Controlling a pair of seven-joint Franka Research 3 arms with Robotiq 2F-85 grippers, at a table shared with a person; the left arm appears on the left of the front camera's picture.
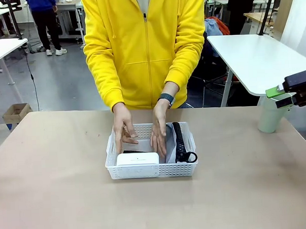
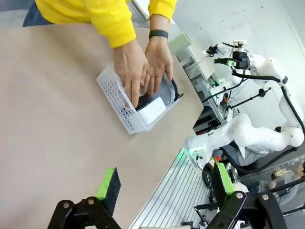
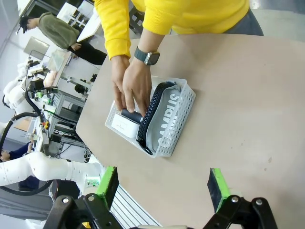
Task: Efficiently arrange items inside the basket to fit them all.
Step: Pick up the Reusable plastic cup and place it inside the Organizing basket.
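basket (image 1: 151,171): white box (image 1: 137,159), pouch (image 3: 167,119), stapler (image 3: 130,115) | left hand (image 2: 165,177) spread | right hand (image 3: 163,179) spread

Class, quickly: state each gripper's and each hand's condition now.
Left gripper: open, empty.
Right gripper: open, empty.
Person's hands: inside the basket; grasp cannot be told.

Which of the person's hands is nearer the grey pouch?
The left hand, close beside the pouch; the right hand is farther, at the other side of the basket.

Black left tool (image 2: 166,181) and right tool (image 3: 163,182), green pads (image 2: 106,183). White round arm (image 2: 257,136), black cables (image 2: 286,98). Yellow zip hoodie (image 1: 145,44), dark watch (image 1: 166,98).
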